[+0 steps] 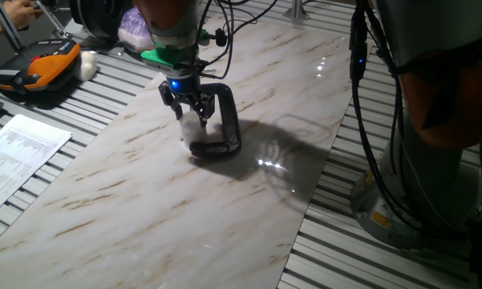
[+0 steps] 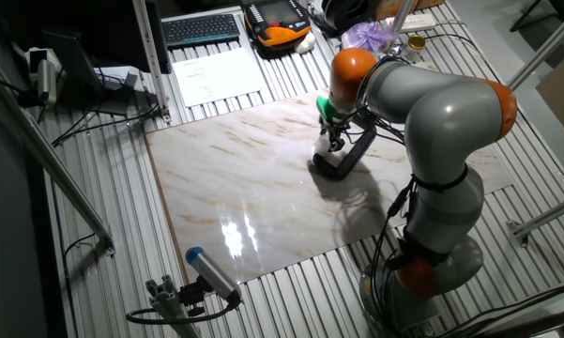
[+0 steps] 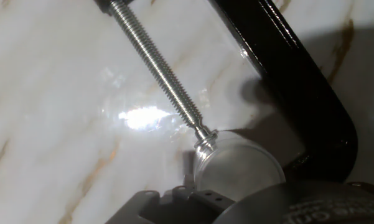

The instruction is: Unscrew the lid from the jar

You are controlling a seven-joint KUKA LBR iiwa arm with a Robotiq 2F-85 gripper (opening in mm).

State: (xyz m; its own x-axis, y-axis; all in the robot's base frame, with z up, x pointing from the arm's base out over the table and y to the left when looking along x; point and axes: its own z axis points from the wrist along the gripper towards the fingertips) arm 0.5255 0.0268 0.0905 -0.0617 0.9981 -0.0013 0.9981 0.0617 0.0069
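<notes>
Gripper (image 1: 196, 115) hangs low over the black clamp (image 1: 224, 128) near the middle of the marble table (image 1: 144, 193), fingers pointing down at a small whitish thing between them – probably the jar (image 1: 194, 127) – but whether they are closed on it or only flank it, I cannot tell. In the hand view the lid (image 3: 239, 168) shows as a round translucent disc at the tip of the clamp's screw (image 3: 158, 65), seemingly on the jar – unscrewing looks not yet done, so twisting and lifting off both appear to remain
</notes>
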